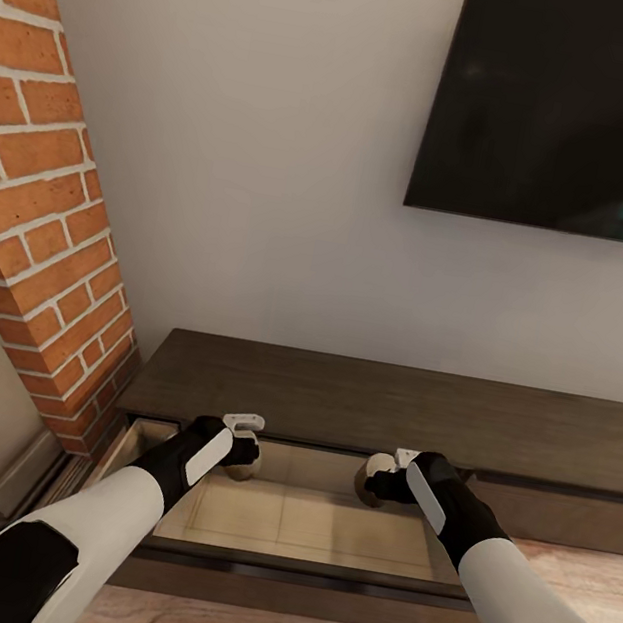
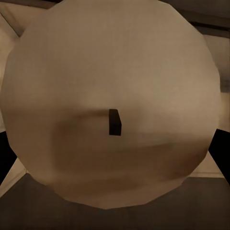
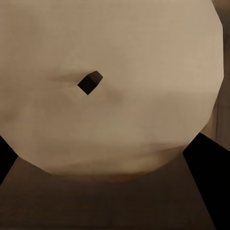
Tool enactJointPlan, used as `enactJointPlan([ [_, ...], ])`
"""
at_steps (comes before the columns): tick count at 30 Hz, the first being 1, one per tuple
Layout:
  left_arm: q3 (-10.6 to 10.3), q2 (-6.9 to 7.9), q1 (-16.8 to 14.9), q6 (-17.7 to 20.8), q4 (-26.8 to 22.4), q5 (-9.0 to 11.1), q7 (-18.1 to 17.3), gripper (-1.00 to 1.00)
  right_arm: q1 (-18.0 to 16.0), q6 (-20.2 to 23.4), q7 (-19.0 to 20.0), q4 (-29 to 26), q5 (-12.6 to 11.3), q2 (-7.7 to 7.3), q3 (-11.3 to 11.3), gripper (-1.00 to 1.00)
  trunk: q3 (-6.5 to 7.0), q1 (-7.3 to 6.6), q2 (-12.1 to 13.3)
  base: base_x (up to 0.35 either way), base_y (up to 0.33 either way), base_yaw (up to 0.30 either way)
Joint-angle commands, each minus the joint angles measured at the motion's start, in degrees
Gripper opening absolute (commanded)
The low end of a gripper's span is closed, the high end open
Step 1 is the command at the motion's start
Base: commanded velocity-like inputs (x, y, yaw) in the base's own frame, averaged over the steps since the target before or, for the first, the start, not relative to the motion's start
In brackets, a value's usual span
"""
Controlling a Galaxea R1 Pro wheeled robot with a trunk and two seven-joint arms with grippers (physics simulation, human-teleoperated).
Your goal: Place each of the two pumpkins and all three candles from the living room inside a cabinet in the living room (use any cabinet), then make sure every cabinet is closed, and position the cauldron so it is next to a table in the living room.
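1. The left gripper (image 1: 245, 455) is clamped on a tan candle (image 1: 245, 465). In the left wrist view that candle (image 2: 112, 103) sits right at the camera between the dark fingers (image 2: 5, 155), with its short black wick at the middle.
2. The right gripper (image 1: 377, 480) is likewise closed around a second candle (image 1: 372, 476). In the right wrist view this candle (image 3: 108, 86) sits between the dark fingers (image 3: 208, 163).
3. Directly beneath both grippers lies the pulled-out drawer (image 1: 297, 517) of the long dark cabinet (image 1: 397, 407). Its pale wood floor looks bare, with nothing resting in it that I can make out.
4. Judged from this: two of the three candles are carried to the cabinet and hang over the open drawer, not yet let go.
5. What is left, as far as can be judged: releasing these two, bringing the third candle and both pumpkins, pushing the drawer shut, and setting the cauldron beside the coffee table.
6. Behind the grippers, a dark television (image 1: 568, 111) hangs on the wall; a brick column (image 1: 45, 206) stands beyond the left arm.
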Motion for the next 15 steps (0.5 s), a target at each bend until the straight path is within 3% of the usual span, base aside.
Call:
enactJointPlan([
  [1, -0.4, 0.04, 0.0, 0.1, 0.0, 0.6, 0.5, -1.00, 0.0, 0.1, -0.5, -0.1, -0.6, -0.08, 0.4, -1.00, -0.05, -0.01, 0.0, 0.000, 0.000, 0.000],
  [8, -0.4, 0.04, 0.0, 0.1, 0.0, 0.6, 0.5, -1.00, 0.0, 0.0, -0.5, -0.1, -0.6, -0.08, 0.5, -1.00, -0.05, -0.01, 0.0, 0.000, 0.000, 0.000],
  [15, -0.4, 0.04, 0.0, 0.1, 0.9, 0.6, 0.5, -1.00, 0.0, 0.1, -0.5, -0.1, -0.5, -0.01, 0.5, -1.00, -1.56, 1.53, -2.8, 0.000, 0.000, 0.000],
])
